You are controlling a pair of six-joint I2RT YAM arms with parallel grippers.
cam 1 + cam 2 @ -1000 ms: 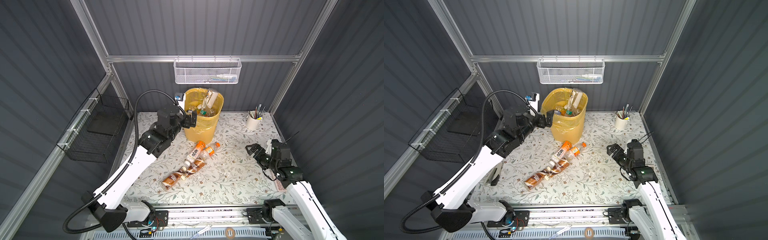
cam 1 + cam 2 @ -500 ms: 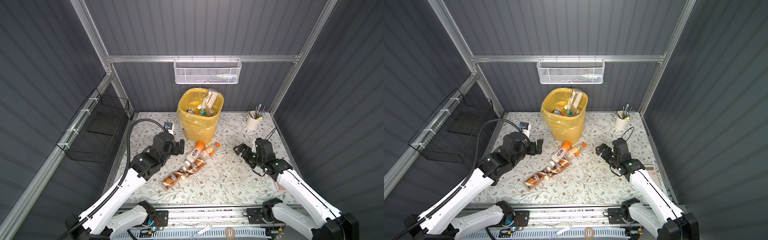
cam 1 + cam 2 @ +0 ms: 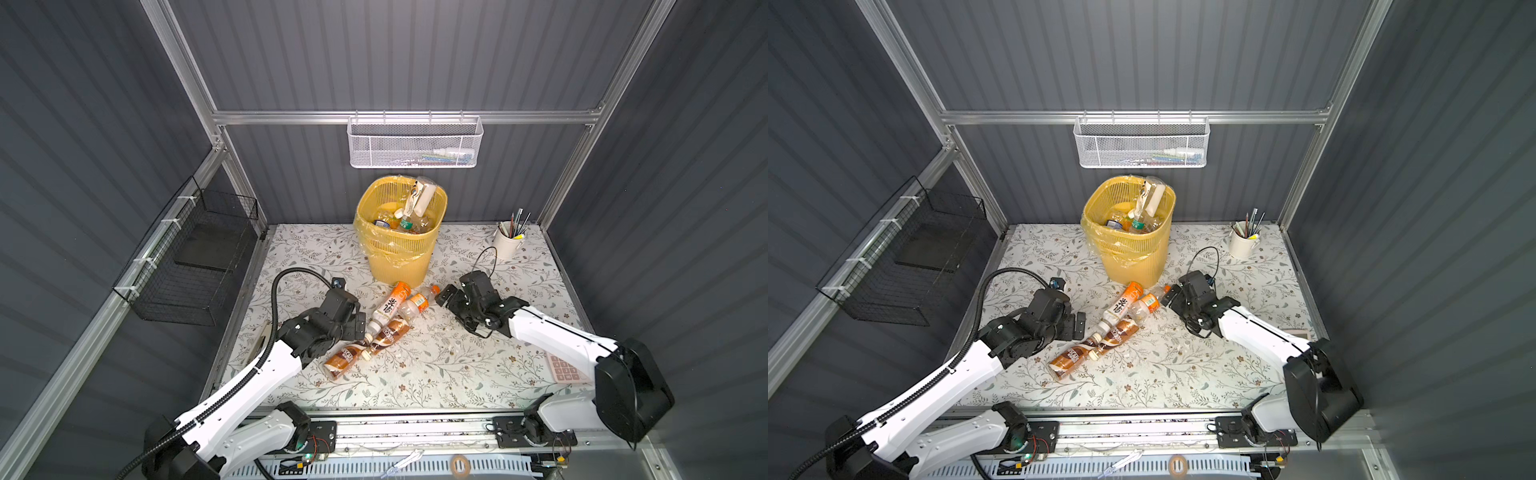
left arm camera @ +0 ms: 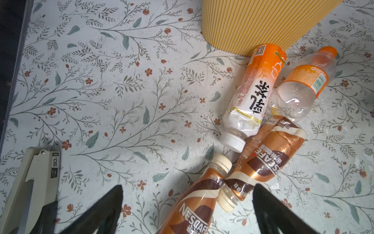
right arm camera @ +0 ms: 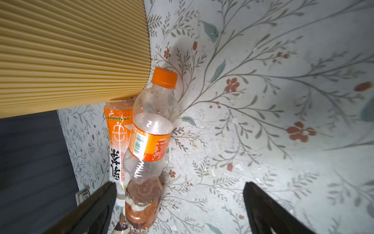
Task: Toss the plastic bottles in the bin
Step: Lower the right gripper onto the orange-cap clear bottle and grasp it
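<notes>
The yellow bin (image 3: 401, 232) stands at the back with a few plastic bottles inside. Before it on the table lie a white-and-orange tea bottle (image 3: 390, 305), a clear orange-labelled bottle (image 3: 417, 305) and two brown coffee bottles (image 3: 388, 334) (image 3: 343, 361). My left gripper (image 3: 359, 322) is open, low, just left of the pile. In the left wrist view the nearer coffee bottle (image 4: 194, 206) lies between its spread fingers, untouched. My right gripper (image 3: 451, 297) is open, just right of the clear bottle (image 5: 150, 131), whose base lies near its left finger.
A white cup of pens (image 3: 508, 245) stands at the back right. A white mesh basket (image 3: 415, 143) hangs on the back wall, a black wire basket (image 3: 195, 266) on the left wall. A pink calculator (image 3: 563, 370) lies front right, a grey stapler (image 4: 34, 182) left of my left gripper.
My left arm has come down from the bin's rim to the table beside the bottles. My right arm has reached left toward the pile. Both grippers have stayed open.
</notes>
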